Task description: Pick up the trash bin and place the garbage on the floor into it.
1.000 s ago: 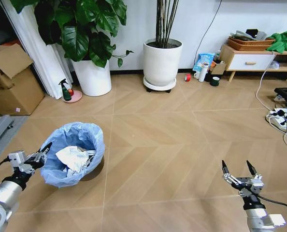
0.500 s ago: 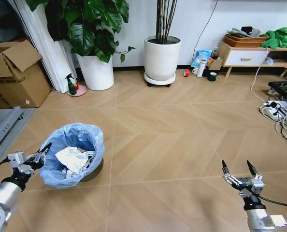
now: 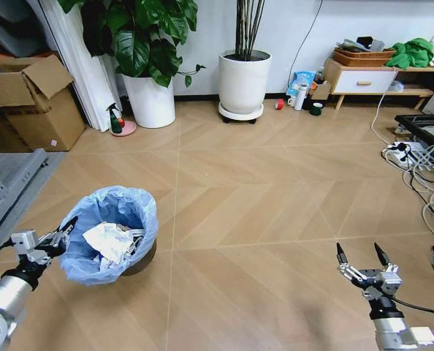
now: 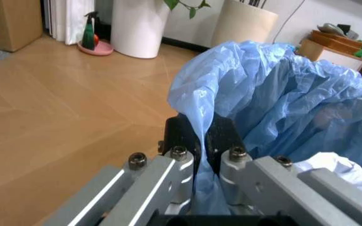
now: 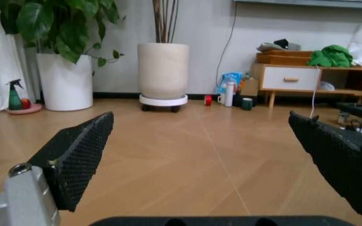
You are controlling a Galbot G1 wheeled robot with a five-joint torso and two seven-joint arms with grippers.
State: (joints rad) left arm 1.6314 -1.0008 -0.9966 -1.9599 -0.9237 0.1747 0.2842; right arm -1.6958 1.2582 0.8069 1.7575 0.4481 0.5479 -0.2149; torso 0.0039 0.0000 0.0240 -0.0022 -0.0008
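Left gripper (image 3: pixel 65 228): jaws pinched on the trash bin's (image 3: pixel 112 241) blue liner rim, bin held just above the floor (image 3: pixel 261 190).
Garbage (image 3: pixel 109 240): crumpled white paper lay inside the bin.
Right gripper (image 3: pixel 363 256): jaws spread wide, holding nothing, low at the robot's right.

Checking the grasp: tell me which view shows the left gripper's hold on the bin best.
The left wrist view: the left gripper clamps the trash bin at its bag-covered rim. The head view shows that grip small and from the side; the right wrist view faces open floor.

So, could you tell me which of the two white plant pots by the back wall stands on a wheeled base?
The right-hand pot, holding the bare upright stems. It sits on a white caster base, while the left pot with the broad green leaves stands directly on the floor.
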